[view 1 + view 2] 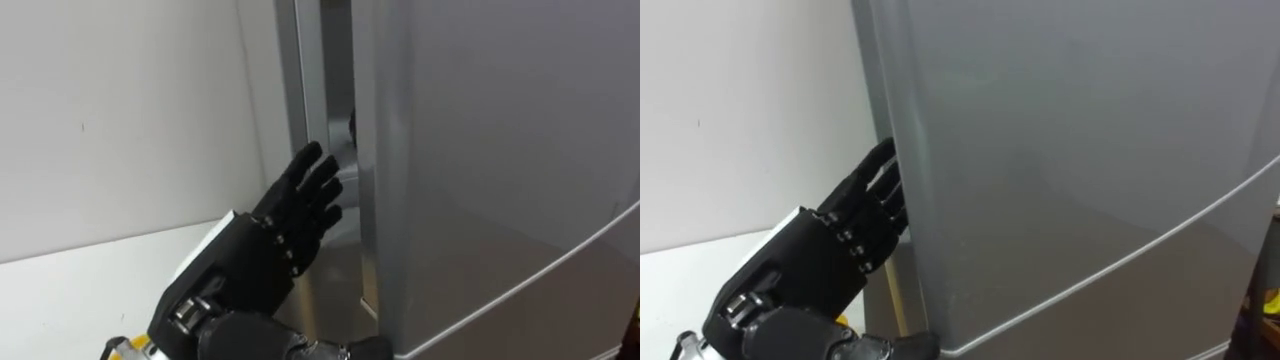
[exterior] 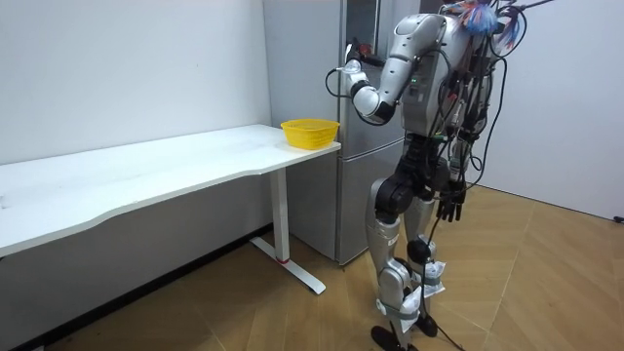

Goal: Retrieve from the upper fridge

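Left eye view: left hand (image 1: 270,250) nearest, flat and empty, fingers straight, tips at left edge of upper door (image 1: 480,150). Narrow dark gap beside that edge, door already swung partly open. Item to fetch hidden, presumably behind door. Room view: standing close against fridge (image 2: 356,195), right hand (image 2: 450,207) hanging loose at side, empty. Yellow bowl (image 2: 310,133) on table (image 2: 146,171) further off. Early stage; remaining: pull door, reach in, grasp, withdraw.

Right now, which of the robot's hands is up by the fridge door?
The left hand, raised with straight fingers at the edge of the upper fridge door. The right hand just hangs beside its leg.
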Controlling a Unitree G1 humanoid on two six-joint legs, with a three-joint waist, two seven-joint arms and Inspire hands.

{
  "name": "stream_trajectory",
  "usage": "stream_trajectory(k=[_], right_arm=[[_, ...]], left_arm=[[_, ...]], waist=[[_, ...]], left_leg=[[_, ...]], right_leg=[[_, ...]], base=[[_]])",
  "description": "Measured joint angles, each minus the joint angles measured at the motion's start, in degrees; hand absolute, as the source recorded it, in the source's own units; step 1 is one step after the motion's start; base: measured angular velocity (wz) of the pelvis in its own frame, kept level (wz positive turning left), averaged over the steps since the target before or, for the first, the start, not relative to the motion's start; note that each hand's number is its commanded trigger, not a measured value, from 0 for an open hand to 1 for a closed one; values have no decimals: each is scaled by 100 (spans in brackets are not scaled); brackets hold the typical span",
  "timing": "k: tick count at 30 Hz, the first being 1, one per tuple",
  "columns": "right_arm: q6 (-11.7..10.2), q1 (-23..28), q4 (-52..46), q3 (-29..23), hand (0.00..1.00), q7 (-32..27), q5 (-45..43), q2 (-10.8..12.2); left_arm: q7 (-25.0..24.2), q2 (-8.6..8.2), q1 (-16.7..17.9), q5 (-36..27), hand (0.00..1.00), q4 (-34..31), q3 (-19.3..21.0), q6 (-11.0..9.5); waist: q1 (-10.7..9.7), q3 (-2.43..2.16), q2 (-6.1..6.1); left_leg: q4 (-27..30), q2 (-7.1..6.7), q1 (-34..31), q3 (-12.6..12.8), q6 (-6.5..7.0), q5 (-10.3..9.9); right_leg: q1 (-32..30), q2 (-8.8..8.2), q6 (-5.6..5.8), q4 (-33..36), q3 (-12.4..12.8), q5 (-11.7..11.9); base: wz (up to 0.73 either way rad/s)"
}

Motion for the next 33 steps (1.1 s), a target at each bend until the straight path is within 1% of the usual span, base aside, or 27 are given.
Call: stream_trajectory(k=[5,10,16,19,26,28,32,33], right_arm=[[4,1,0,4,0,-15,-12,0],[3,7,-13,7,0,-24,-7,0],[4,3,-17,7,0,-25,12,0],[3,0,-34,8,0,-23,25,0],[0,35,-81,31,0,-64,40,0],[-40,31,-84,31,0,-83,45,-16],[-68,33,-61,33,0,-152,68,-33],[-71,16,-55,45,0,-204,70,-34]], left_arm=[[-73,1,-84,1,0,0,-18,1],[-221,2,-180,-4,0,0,-247,1],[-268,2,-259,-4,0,0,-434,5],[-316,2,-266,-5,0,0,-438,6],[-373,2,-268,-5,0,0,-472,13],[-367,9,-269,-5,0,1,-559,12],[-359,20,-269,-6,0,1,-724,11],[-364,24,-271,-6,0,1,-757,10]], waist=[[-9,3,-5],[-16,6,-11],[-16,6,-12],[-15,4,-16],[-26,1,-49],[-50,1,-48],[-89,1,-43],[-111,0,-24]], left_leg=[[-1,0,5,0,0,0],[-2,0,-1,20,0,0],[-5,0,-1,76,0,0],[-6,3,2,139,0,0],[-6,5,17,213,0,0],[-5,8,-20,261,-1,-1],[-6,6,-24,271,-1,-1],[-4,6,-23,271,-1,-1]], right_leg=[[1,3,0,5,11,0],[-6,5,0,0,46,0],[-26,8,0,0,106,0],[-46,13,0,3,174,0],[-74,17,1,1,240,1],[-81,17,3,-8,252,3],[-47,15,7,-10,248,6],[-47,14,9,-9,251,7]], base=[[0],[-2],[-6],[-10],[-6],[-5],[0],[0]])
